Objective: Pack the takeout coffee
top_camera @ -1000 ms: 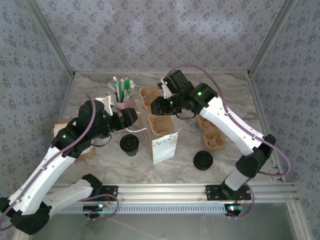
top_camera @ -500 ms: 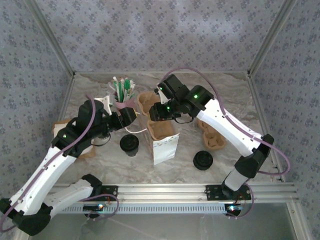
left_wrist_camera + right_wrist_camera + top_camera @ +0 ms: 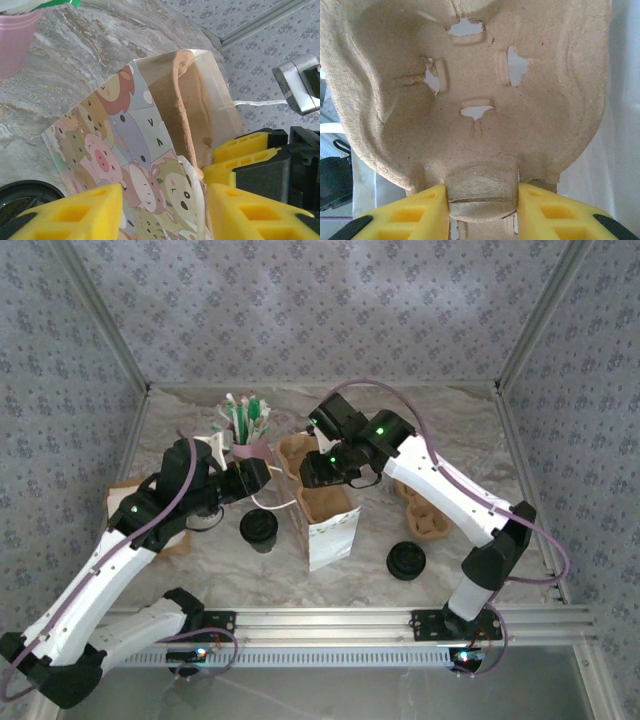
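While the coffee cup [image 3: 258, 527] stood upright beside the bag [image 3: 330, 540], the right gripper [image 3: 481, 200] clamped a pulp tray [image 3: 470, 100] inside it, the left gripper [image 3: 162, 202] straddling its rim half-open

The right tool [image 3: 482, 210] pinches the raised centre tab of a pulp cup carrier [image 3: 470, 75] at six o'clock, with its yellow fingers [image 3: 405, 217] pressed against either side. A white paper wall [image 3: 626, 125] stands at three o'clock, and a black object [image 3: 334, 182] sits at eight.
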Robot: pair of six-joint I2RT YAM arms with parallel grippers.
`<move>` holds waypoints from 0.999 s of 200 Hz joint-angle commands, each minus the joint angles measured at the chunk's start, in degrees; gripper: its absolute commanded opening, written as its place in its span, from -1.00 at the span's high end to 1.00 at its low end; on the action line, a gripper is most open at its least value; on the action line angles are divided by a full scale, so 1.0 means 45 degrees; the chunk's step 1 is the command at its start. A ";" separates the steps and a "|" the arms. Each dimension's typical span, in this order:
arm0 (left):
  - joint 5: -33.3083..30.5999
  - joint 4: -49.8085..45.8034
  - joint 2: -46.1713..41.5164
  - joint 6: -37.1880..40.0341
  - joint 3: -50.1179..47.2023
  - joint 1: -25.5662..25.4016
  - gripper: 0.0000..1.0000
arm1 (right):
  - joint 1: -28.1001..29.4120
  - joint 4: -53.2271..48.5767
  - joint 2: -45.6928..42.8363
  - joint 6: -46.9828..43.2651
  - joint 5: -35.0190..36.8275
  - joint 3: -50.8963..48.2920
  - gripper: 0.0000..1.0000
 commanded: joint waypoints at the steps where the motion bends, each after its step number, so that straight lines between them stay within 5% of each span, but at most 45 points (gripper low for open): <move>1: 0.0174 0.0342 0.0000 0.0136 0.0010 0.0081 0.12 | 0.0051 -0.0502 0.0238 -0.0258 0.0392 0.0505 0.24; 200: 0.0168 0.0398 -0.0083 0.0087 -0.0189 0.0086 0.26 | 0.0743 -0.2130 0.1071 -0.0670 0.1837 0.1514 0.25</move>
